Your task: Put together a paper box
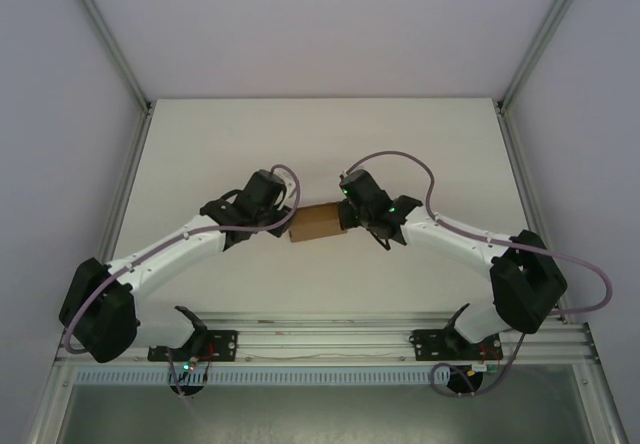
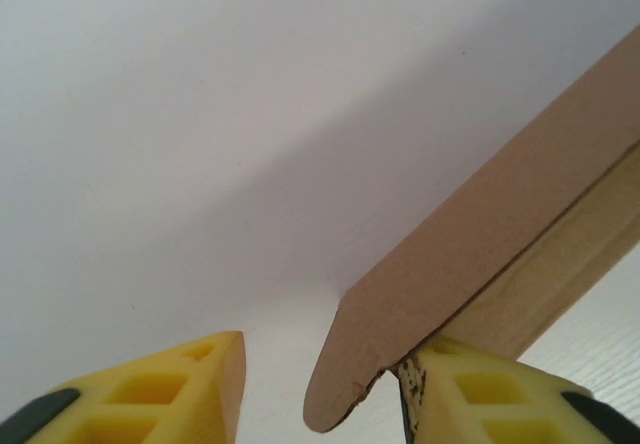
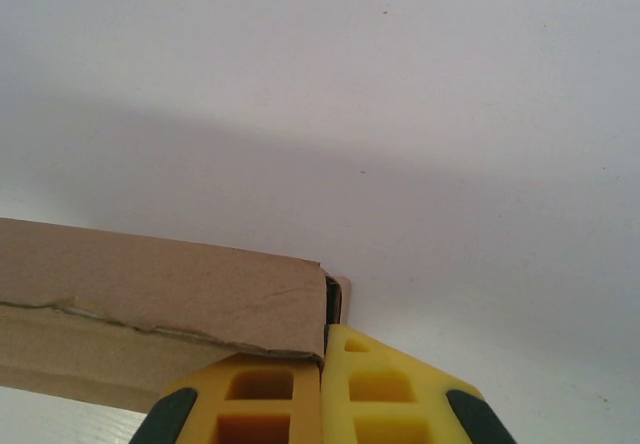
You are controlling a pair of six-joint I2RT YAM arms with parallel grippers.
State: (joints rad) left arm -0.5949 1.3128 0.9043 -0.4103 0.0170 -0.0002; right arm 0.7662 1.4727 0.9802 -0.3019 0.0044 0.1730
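Note:
The paper box (image 1: 316, 221) is a brown kraft cardboard piece held up above mid-table between the two grippers. My left gripper (image 1: 287, 220) is at its left end. In the left wrist view, a rounded flap of the paper box (image 2: 470, 254) reaches in between the jaws of my left gripper (image 2: 328, 349). It rests against the right yellow finger (image 2: 480, 394), and a gap separates it from the left finger (image 2: 185, 384), so the jaws stand apart. My right gripper (image 1: 347, 214) is at the box's right end. Its yellow fingers (image 3: 270, 394) are pressed together on a thin edge of the paper box (image 3: 160, 284).
The white table (image 1: 320, 134) spreads beyond the box, with pale enclosure walls at the back and on both sides. An aluminium rail (image 1: 320, 339) carrying both arm bases runs along the near edge.

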